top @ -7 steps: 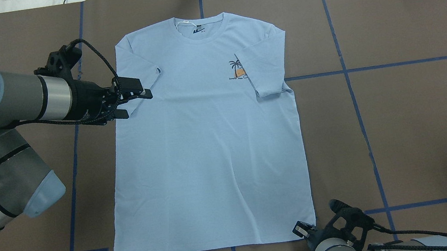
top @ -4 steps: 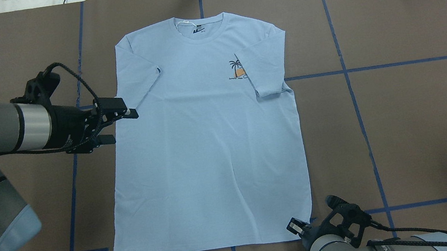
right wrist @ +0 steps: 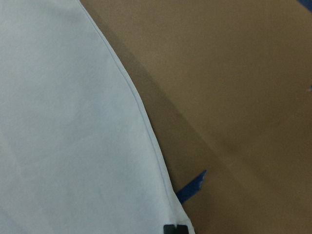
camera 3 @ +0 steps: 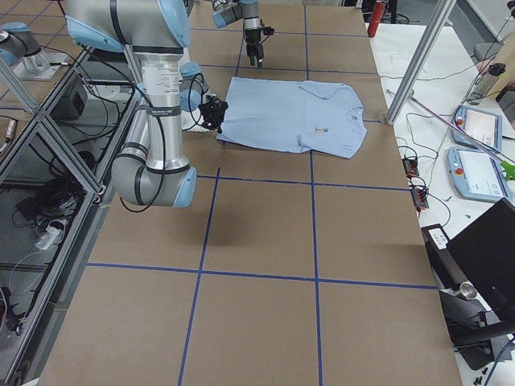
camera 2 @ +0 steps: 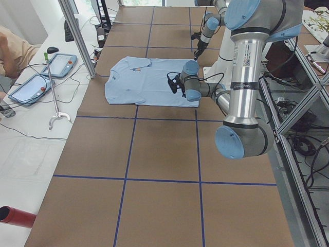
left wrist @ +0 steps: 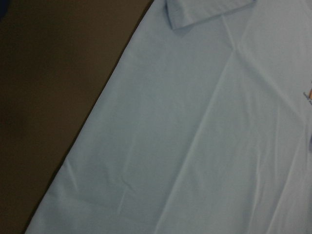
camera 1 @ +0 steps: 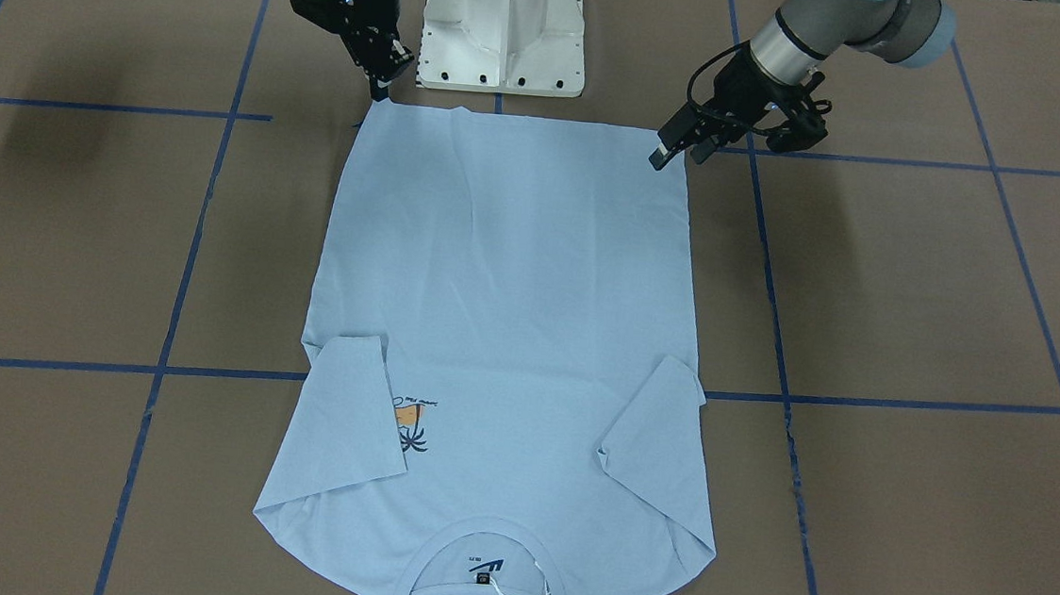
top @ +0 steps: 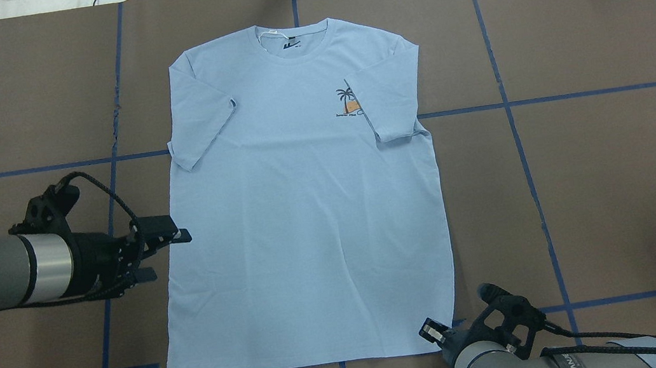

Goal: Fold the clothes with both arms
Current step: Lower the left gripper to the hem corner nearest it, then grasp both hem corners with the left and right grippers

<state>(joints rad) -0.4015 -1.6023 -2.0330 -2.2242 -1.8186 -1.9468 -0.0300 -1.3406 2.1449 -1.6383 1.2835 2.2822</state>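
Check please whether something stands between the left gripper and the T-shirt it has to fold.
Nothing visible does. The left gripper, jaws apart, hangs beside the T-shirt's side edge. Between them shows only the brown table, and no other object lies on the shirt near that edge.

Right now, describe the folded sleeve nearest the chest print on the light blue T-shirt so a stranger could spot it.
On the brown table with blue tape lines lies a light blue short-sleeved T-shirt, collar away from the robot. Both sleeves are folded inward; take the sleeve on the robot's right. Only it overlaps the small orange-and-navy palm print; the other sleeve lies on plain fabric.
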